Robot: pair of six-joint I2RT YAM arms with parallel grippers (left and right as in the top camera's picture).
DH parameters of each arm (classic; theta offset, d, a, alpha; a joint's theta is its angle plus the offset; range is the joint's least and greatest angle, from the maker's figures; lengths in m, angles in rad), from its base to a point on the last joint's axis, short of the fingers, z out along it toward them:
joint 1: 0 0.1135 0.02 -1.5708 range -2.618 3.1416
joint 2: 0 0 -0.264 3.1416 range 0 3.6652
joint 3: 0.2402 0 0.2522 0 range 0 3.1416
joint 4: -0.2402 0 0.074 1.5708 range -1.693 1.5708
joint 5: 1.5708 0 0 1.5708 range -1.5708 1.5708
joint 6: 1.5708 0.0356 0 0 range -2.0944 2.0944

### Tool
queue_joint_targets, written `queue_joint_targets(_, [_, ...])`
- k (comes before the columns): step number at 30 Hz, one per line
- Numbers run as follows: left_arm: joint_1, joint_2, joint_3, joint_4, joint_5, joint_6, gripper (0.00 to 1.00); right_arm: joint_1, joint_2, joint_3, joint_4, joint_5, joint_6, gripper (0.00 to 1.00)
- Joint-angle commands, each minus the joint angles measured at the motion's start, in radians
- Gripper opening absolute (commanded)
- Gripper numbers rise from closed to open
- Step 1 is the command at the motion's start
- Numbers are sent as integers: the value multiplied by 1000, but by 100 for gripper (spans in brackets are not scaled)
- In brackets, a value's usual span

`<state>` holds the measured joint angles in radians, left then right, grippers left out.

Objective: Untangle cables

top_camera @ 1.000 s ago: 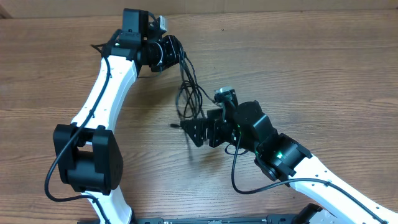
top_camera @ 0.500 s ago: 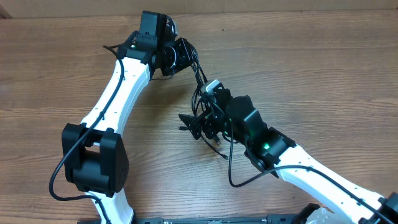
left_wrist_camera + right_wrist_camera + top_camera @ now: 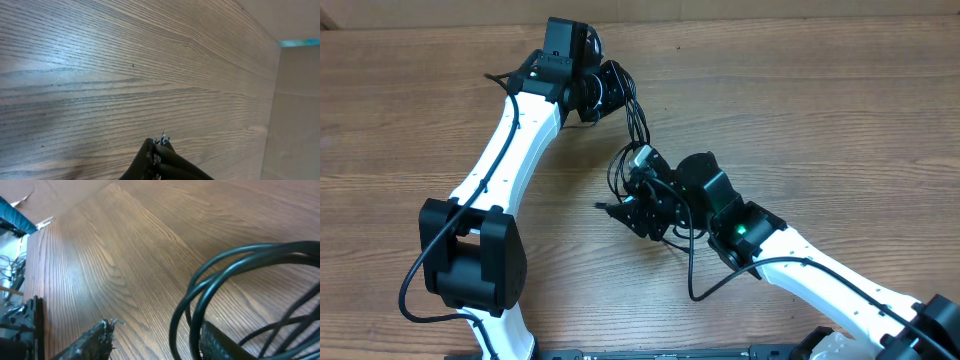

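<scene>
A bundle of thin black cables [image 3: 633,130] hangs from my left gripper [image 3: 618,92] at the back of the table and runs down to my right gripper [image 3: 628,203]. In the left wrist view the left fingers [image 3: 148,156] are shut on the black cable ends [image 3: 176,161]. In the right wrist view the right gripper [image 3: 156,341] is open. Its left finger [image 3: 90,341] and right finger [image 3: 220,344] stand wide apart. Several cable loops [image 3: 197,292] pass between them, close to the right finger. A short plug end [image 3: 604,206] sticks out left of the right gripper.
The wooden table [image 3: 840,120] fills the view. My left arm [image 3: 500,170] runs up the left side and my right arm [image 3: 790,265] comes in from the lower right. A light wall or panel [image 3: 295,110] borders the table's far edge.
My left gripper moved right with the cables a second ago and has since held still. My right gripper has shifted left and a little forward, and the loops now lie between its fingers.
</scene>
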<state>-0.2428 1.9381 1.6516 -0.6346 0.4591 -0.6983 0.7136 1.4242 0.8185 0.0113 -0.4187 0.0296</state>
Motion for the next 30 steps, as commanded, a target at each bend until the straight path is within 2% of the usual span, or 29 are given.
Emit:
queue_joint_targets(1, [-14,4,4,2,26,-40,4,-3,52,8,32,-24,-1,56])
queue_joint_targets(4, [-18,4,4,2,63,-51,4,-5,88,8,72,-20,9,57])
queue_joint_targets(12, [-46,4,4,-19,70,-128,4,-10,120,8,160,111,74,70])
queue_joint_targets(13, [-50,4,4,-19,70,-149,4,-10,121,8,169,110,75,67])
queue_joint_targets(14, [-54,4,4,-18,70,-167,4,-10,123,8,172,111,75,58])
queue_joint_targets(18, [-59,4,4,10,69,-185,4,-10,124,8,147,75,75,17])
queue_joint_targets(19, [-56,4,5,19,68,-184,4,-10,124,8,137,54,75,4])
queue_joint_targets(23, [-3,1,14,56,69,-104,4,-21,113,8,47,44,79,4])
queue_joint_targets(26, [69,-10,32,48,70,-56,4,-63,90,8,-92,65,90,4])
queue_joint_targets(30, [222,-39,53,10,78,-57,4,-203,56,8,-356,284,222,4])
